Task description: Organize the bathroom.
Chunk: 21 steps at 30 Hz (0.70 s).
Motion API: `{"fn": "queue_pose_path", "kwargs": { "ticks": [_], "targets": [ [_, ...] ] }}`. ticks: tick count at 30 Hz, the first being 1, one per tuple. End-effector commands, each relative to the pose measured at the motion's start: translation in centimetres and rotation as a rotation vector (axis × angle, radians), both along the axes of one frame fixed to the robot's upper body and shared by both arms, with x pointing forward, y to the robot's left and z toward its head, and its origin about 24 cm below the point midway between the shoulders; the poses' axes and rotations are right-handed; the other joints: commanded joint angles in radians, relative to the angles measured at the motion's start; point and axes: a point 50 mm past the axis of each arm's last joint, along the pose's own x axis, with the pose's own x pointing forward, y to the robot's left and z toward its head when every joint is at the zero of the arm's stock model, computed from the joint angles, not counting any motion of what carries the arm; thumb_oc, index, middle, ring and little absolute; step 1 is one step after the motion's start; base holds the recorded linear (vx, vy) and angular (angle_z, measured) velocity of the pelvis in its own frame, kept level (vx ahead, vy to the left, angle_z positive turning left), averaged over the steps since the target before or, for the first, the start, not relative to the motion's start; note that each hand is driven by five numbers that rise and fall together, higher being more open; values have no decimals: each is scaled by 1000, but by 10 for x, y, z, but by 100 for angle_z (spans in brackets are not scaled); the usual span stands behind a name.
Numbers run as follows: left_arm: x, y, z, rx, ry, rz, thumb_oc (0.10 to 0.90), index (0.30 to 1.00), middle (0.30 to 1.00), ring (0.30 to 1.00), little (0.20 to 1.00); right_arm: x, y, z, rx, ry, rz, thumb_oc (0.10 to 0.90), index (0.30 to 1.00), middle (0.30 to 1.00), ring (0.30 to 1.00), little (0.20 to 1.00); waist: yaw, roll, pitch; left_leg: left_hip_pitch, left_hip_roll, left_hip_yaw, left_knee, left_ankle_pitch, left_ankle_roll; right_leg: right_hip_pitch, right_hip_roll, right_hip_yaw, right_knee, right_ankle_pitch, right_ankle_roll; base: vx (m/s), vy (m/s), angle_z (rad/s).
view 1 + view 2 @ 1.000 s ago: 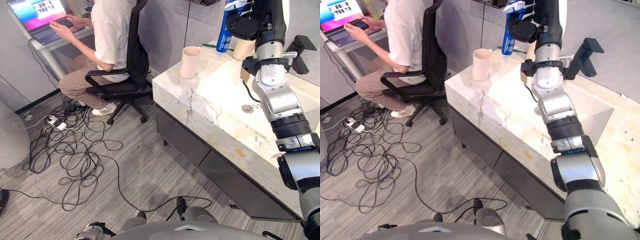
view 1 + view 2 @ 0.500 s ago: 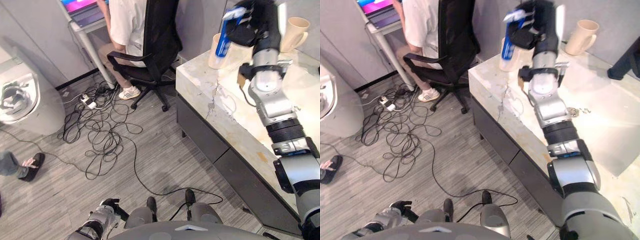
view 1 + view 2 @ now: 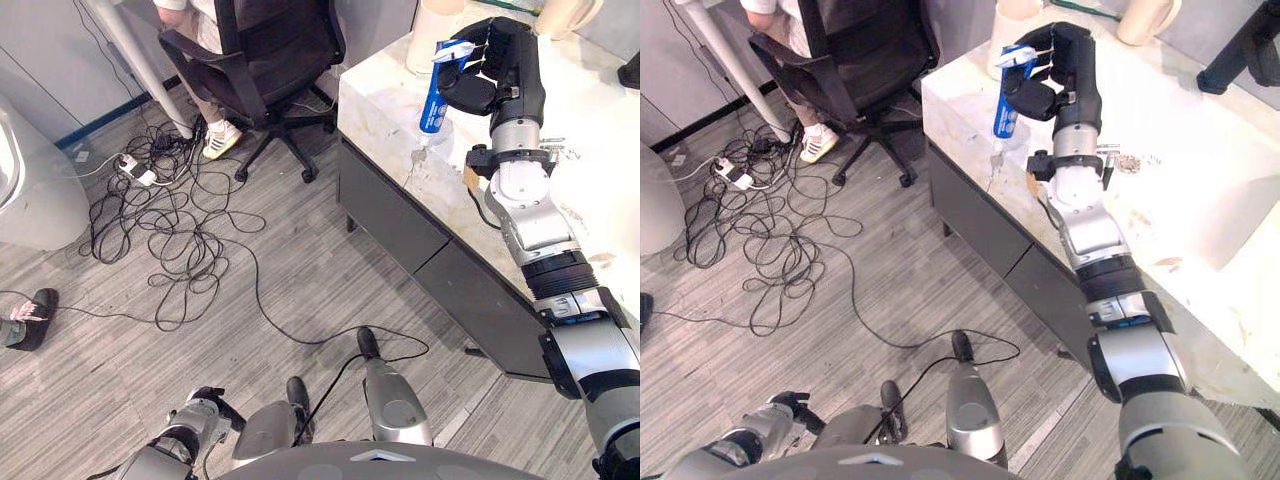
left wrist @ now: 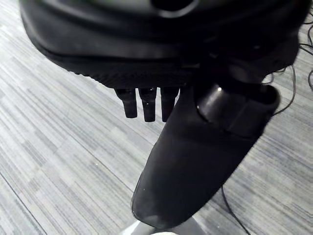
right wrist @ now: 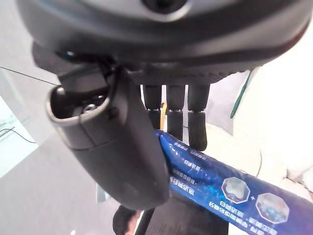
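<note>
My right hand is shut on a blue toothpaste tube, thumb on one side and fingers on the other, as the right wrist view shows with the tube crossing under the fingers. The tube hangs roughly upright over the front left corner of the marble counter, just above its top. A beige cup stands behind it near the wall. My left hand hangs low by my side over the floor, fingers relaxed and holding nothing.
A second beige cup and a black faucet stand at the counter's back. A person sits on a black office chair left of the counter. Tangled cables lie on the floor, with a white fixture at far left.
The camera has swung down and left. My right hand, still holding the tube, has come from high near the back wall to the counter's front left corner.
</note>
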Motion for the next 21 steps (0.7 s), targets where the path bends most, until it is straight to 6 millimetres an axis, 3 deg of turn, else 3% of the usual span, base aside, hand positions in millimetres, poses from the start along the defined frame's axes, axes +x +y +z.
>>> {"fn": "queue_pose_path", "kwargs": {
  "ticks": [1,4,5,7,9,10,13,14,17,21],
  "targets": [
    [-17,20,0,63,40,8,800,900,900,900,900,-36,2,92,40,-443,87,400,300,300,300,300,16,-3,-116,-6,57,-17,66,-40,19,2,57,17,93,-61,-20,16,-52,-4],
    [-13,20,1,70,32,-2,800,900,900,900,900,-35,-2,92,47,-435,80,400,300,300,300,300,17,-12,-120,-16,74,-8,124,-63,14,7,60,4,120,-82,-33,75,-109,0],
    [-16,20,0,69,40,4,800,900,900,900,900,-32,-1,92,58,-423,88,400,300,300,300,300,16,-15,-128,-21,88,-9,218,-64,4,6,66,-3,140,-97,-50,180,-136,5],
    [-18,21,0,62,46,23,800,900,900,900,900,-30,2,93,65,-404,105,400,300,300,300,300,22,-22,-138,-74,105,-57,407,30,-32,4,83,-25,154,-93,-86,140,-147,-3],
    [-16,19,0,51,49,13,800,900,900,900,900,-32,0,90,50,-406,97,400,300,300,300,300,30,-35,-127,-207,118,-88,616,84,-21,19,92,-33,155,-83,-117,95,-126,1],
    [-14,17,0,46,52,3,800,900,900,900,900,-32,1,87,47,-408,88,400,300,300,300,300,33,-36,-123,-250,121,-98,624,78,-13,28,100,-28,154,-84,-123,110,-31,18],
    [-7,12,1,41,41,-18,800,900,900,900,900,-29,7,81,66,-424,89,400,300,300,300,300,46,-30,-104,-257,100,-101,419,64,5,46,117,-12,157,-108,-110,97,84,-9],
    [3,12,4,36,22,-8,800,900,900,900,900,-26,24,84,78,-448,108,400,300,300,300,300,65,-20,-86,-221,88,-150,142,110,-1,51,131,14,154,-121,-91,60,148,-39],
    [7,11,6,51,11,-22,800,900,900,900,900,-27,28,84,85,-462,97,400,300,300,300,300,94,-20,-56,-260,93,-184,169,141,-24,50,120,15,178,-149,-84,43,88,-34],
    [-10,13,1,76,17,-6,800,900,900,900,900,-30,20,84,103,-458,84,400,300,300,300,300,103,-15,-57,-234,91,-154,140,90,-20,54,77,-23,180,-154,-72,100,82,-32]
  ]
}}
